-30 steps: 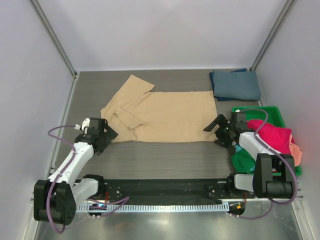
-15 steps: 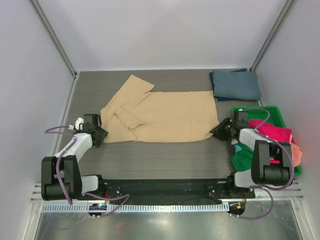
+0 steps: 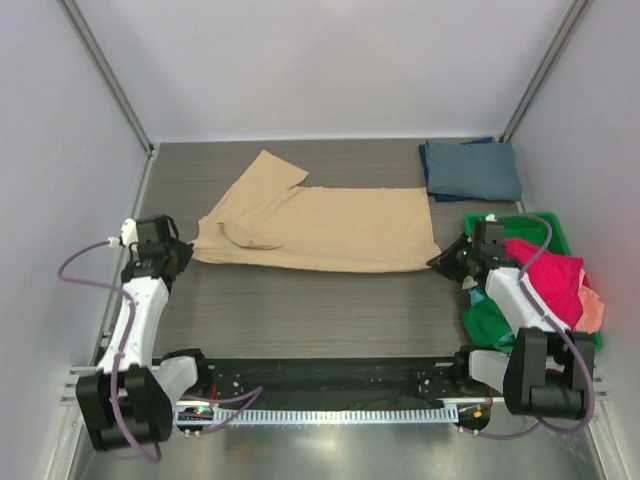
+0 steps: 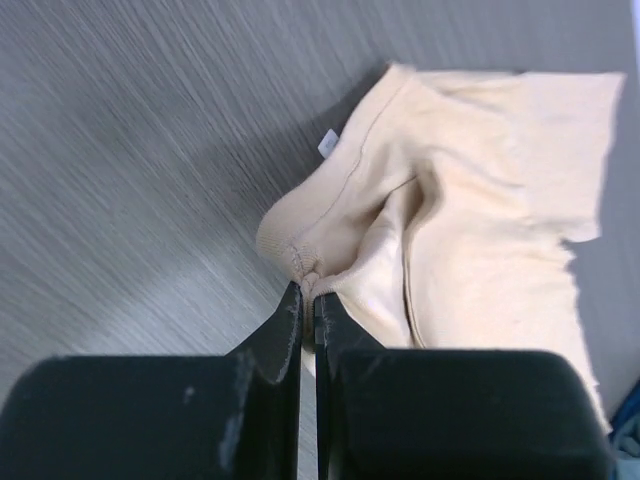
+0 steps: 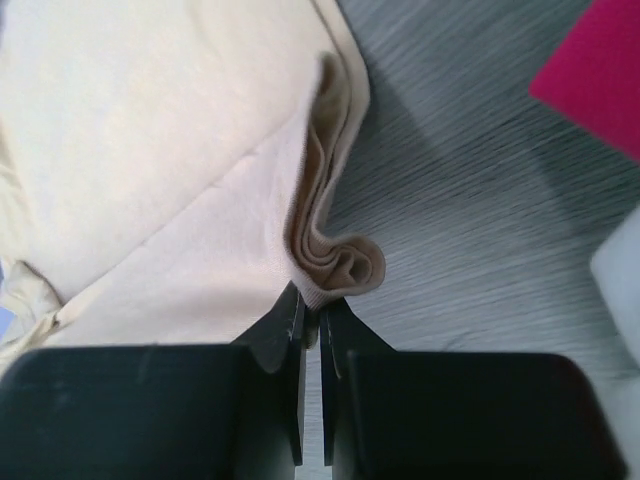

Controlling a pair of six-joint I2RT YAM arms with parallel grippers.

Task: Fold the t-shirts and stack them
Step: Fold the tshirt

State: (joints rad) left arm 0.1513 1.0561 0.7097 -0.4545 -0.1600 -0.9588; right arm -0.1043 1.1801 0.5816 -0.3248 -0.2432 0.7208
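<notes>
The tan t-shirt (image 3: pixel 320 228) lies stretched on the grey surface (image 3: pixel 320 310) between my two claws (one sleeve pokes out on the far side). My left claw (image 4: pixel 308 292) is pinching its bunched corner hem. My right claw (image 5: pixel 310 300) is pinching the opposite corner, where the layers ripple. A folded blue-grey t-shirt (image 3: pixel 472 168) lies beyond my right claw, and a green bin (image 3: pixel 545 222) holding a magenta t-shirt (image 3: pixel 548 275) is just outside it.
</notes>
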